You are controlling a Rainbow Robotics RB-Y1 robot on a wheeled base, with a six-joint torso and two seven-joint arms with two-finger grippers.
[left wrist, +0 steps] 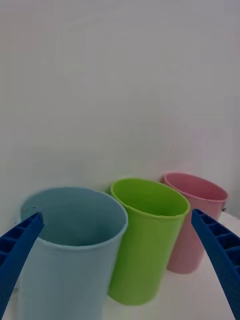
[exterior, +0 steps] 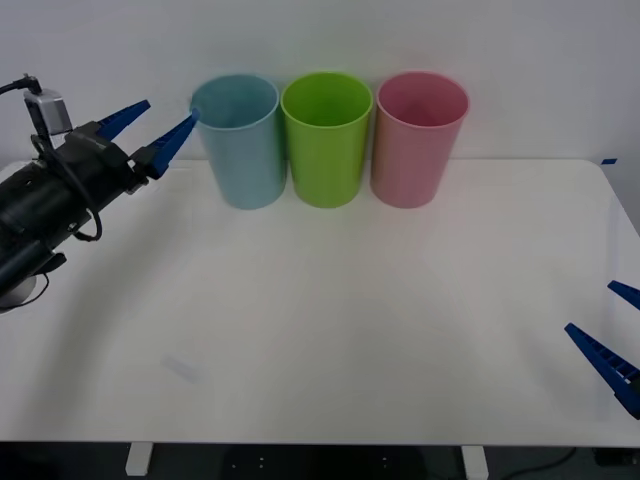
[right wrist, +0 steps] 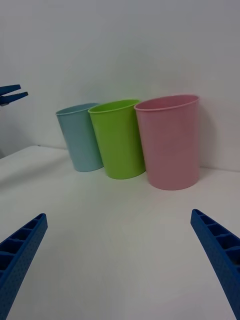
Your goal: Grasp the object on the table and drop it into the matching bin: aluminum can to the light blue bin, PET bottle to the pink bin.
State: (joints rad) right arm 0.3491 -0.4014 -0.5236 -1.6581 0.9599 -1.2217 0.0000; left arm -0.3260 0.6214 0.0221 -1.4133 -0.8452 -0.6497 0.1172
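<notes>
Left hand point(exterior: 160, 123) spread wide, empty, fingertip beside the light blue bin point(exterior: 240, 142) rim.
No can visible; judged released. Retract clear of rim; right hand point(exterior: 612, 335) open, idle.

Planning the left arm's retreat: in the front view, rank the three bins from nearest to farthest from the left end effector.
Left end effector, open, by the blue rim:
1. Light blue bin, leftmost, nearest.
2. Green bin, middle.
3. Pink bin, rightmost, farthest.
</notes>
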